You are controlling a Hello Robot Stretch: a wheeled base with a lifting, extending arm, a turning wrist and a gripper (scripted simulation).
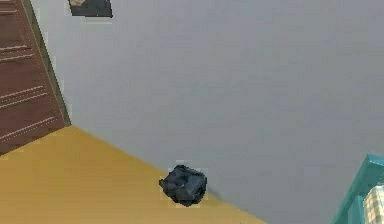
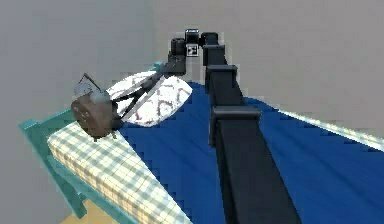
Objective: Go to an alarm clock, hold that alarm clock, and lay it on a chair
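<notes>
Hand (image 2: pixel 120 105) by brown lump (image 2: pixel 93 113) over bed (image 2: pixel 180 170); whether it holds anything, cannot tell.

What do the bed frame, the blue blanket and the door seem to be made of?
Bed frame: probably painted wood; flat teal, with straight rails.
Blue blanket: cloth; matte, with no shine, draped flat.
Door: wood, judging by its dark brown colour and panelled face; low sheen.

Ahead you faced a grey wall (image 1: pixel 220 70) over a yellow floor (image 1: pixel 70 180), with brown panelled woodwork (image 1: pixel 25 70) at the forward view's left. Beside you lay a teal-framed bed (image 2: pixel 38 135) with a blue blanket (image 2: pixel 170 160), checked sheet (image 2: pixel 110 170) and patterned pillow (image 2: pixel 170 100).
</notes>
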